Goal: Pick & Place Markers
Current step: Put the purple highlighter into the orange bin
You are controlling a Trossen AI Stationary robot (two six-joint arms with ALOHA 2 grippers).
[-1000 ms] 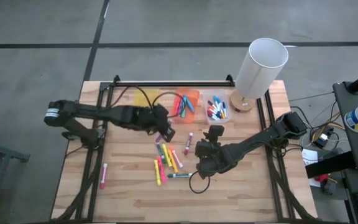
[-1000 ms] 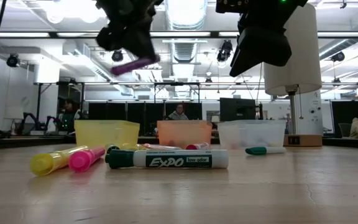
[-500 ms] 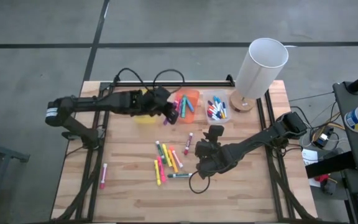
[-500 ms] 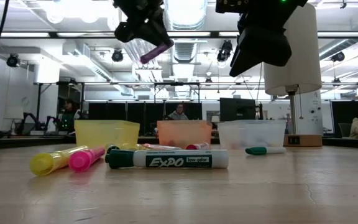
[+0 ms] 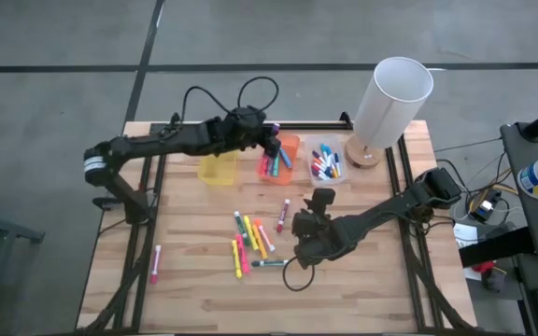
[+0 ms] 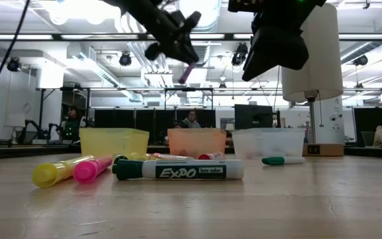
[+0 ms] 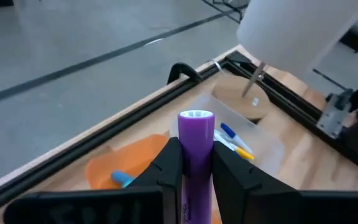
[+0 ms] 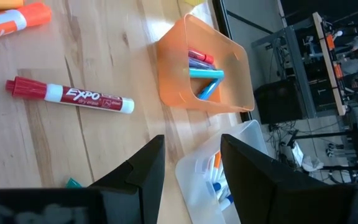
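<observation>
Nearest, the right gripper point(image 5: 308, 222) hangs idle over the loose markers point(image 5: 250, 241) scattered on the worktop point(image 5: 194, 280), its fingers point(image 8: 145, 168) spread and empty. Farther back, the left gripper point(image 5: 271, 142) has its fingers point(image 7: 169, 163) clenched on a purple marker point(image 7: 195, 140), whose long axis runs straight out between them. The orange bin point(image 5: 286, 154) lies directly beneath and just beyond those fingertips, with the clear bin point(image 5: 325, 161) farther past it. I judge the release depends on staying over the orange bin.

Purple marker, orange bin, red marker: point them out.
purple marker point(image 7: 195, 146), left wrist view, barrel above the claw.
orange bin point(image 8: 236, 68), right wrist view, side wall.
red marker point(image 8: 73, 94), right wrist view, white label.
</observation>
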